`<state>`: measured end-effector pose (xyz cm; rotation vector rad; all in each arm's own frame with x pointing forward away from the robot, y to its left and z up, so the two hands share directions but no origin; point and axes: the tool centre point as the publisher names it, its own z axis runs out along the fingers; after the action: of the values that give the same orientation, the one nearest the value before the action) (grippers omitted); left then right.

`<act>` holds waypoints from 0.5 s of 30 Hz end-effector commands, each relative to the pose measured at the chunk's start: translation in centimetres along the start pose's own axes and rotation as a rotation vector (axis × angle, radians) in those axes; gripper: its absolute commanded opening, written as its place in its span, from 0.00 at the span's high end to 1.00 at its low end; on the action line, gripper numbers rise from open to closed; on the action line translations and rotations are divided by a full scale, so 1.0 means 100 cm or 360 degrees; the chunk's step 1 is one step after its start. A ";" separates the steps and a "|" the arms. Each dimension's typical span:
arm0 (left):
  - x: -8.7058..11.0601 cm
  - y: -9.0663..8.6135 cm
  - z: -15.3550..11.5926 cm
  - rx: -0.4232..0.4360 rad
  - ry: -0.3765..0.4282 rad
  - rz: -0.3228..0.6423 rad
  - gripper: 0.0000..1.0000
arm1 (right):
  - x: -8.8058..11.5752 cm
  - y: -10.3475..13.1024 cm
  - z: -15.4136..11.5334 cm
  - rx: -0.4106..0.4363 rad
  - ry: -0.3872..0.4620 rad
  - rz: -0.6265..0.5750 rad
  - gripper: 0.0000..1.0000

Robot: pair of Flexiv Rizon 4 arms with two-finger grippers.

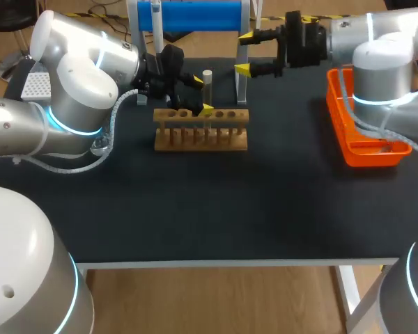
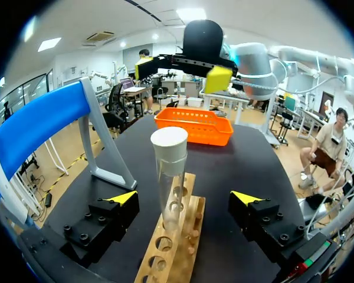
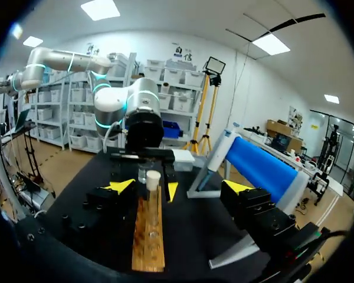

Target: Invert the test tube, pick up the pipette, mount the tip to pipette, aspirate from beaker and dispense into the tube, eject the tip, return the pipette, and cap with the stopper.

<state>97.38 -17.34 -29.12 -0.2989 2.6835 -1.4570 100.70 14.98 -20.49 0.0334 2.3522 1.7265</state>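
A clear test tube (image 1: 207,94) with a white stopper (image 2: 169,144) stands upright in the wooden rack (image 1: 202,131). My left gripper (image 1: 203,94) is open, its fingers on either side of the tube (image 2: 168,188) and apart from it. My right gripper (image 1: 244,51) is open and holds nothing; it hovers behind and to the right of the rack, above the table. From the right wrist view the stoppered tube (image 3: 153,183) and the rack (image 3: 148,236) lie ahead of the right gripper (image 3: 179,187). The pipette (image 1: 156,15) hangs on the blue stand at the back.
An orange tray (image 1: 336,122) sits at the right edge of the black table. The blue roll stand (image 1: 195,15) is at the back, its leg (image 1: 241,83) close behind the rack. A white tip box (image 1: 36,85) is at the far left.
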 end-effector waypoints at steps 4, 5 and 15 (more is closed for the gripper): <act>0.000 0.000 0.000 -0.0002 0.0000 -0.0002 0.00 | 0.011 -0.006 -0.015 0.0217 -0.0094 -0.0036 0.00; 0.000 0.000 0.000 -0.0002 0.0000 -0.0002 0.00 | 0.011 -0.007 -0.015 0.0230 -0.0106 -0.0038 0.00; 0.003 0.001 -0.002 -0.0013 -0.0013 -0.0014 0.00 | 0.011 -0.008 -0.015 0.0265 -0.0138 -0.0017 0.00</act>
<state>97.38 -17.30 -29.14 -0.3027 2.6842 -1.4567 99.49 13.58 -21.13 0.1207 2.4174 1.4908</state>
